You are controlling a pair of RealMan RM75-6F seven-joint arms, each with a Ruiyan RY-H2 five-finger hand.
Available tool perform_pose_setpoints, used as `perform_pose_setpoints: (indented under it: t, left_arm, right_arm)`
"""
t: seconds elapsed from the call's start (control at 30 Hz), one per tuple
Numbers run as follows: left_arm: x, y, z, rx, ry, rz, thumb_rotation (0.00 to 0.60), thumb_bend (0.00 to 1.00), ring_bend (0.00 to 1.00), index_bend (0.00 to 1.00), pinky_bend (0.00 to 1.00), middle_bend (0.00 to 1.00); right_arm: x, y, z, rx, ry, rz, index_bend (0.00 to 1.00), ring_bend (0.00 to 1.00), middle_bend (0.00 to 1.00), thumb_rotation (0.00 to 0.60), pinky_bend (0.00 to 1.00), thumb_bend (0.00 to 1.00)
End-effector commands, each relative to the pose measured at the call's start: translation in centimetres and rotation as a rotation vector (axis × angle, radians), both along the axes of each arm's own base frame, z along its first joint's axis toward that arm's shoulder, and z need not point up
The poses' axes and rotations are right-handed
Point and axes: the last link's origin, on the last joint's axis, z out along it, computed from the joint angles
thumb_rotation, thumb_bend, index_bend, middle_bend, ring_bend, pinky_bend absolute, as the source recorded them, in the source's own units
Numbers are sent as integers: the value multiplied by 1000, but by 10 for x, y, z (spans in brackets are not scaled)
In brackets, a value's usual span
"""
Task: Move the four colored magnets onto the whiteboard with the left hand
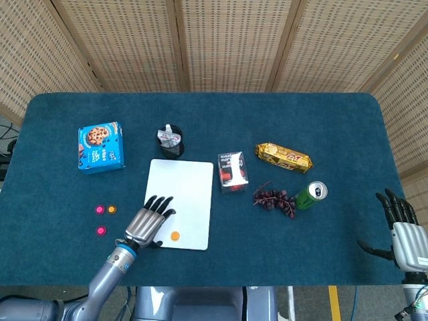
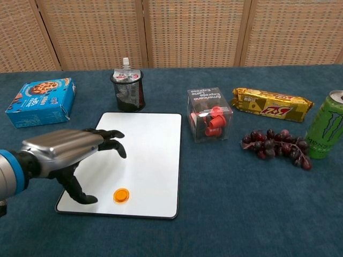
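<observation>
The whiteboard lies flat in the middle of the table. One orange magnet rests on its near edge, free of any fingers. My left hand hovers over the board's near left corner with its fingers spread and nothing in it, just left of that magnet. In the head view, two pink magnets and another orange magnet lie on the cloth to the left of the board. My right hand stays at the table's right edge, fingers apart and empty.
A blue cookie box and a black mesh cup stand behind the board. To its right are a clear box of red capsules, a gold snack pack, grapes and a green can.
</observation>
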Motion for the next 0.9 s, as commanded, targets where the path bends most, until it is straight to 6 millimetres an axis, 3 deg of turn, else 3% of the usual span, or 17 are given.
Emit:
perform_pose_setpoints:
  t: [0.03, 0.2, 0.47, 0.67, 0.9]
  left_arm:
    - [-26, -4, 25, 18, 2, 20, 600, 229, 0, 261, 0, 0]
    - [-70, -7, 56, 68, 0, 68, 600, 283, 0, 423, 0, 0]
    - [-129, -8, 80, 128, 22, 140, 600, 296, 0, 430, 0, 0]
    - [-154, -14, 81, 110, 33, 168, 600, 296, 0, 430, 0, 0]
    - [-161, -16, 82, 114, 32, 171, 600, 294, 0, 430, 0, 0]
  right_arm:
    - [0, 0, 0, 1, 4, 2, 16, 0, 0, 600, 0, 53]
    - [1, 1, -1, 2, 4, 3, 16, 0, 0, 600, 0, 53]
    - [2, 1, -1, 1, 5, 4, 16, 0, 0, 600, 0, 53]
    - [2, 1, -1, 3, 4, 2, 16, 0, 0, 600, 0, 53]
    - [2, 1, -1, 4, 1, 1, 16, 0, 0, 600, 0, 53]
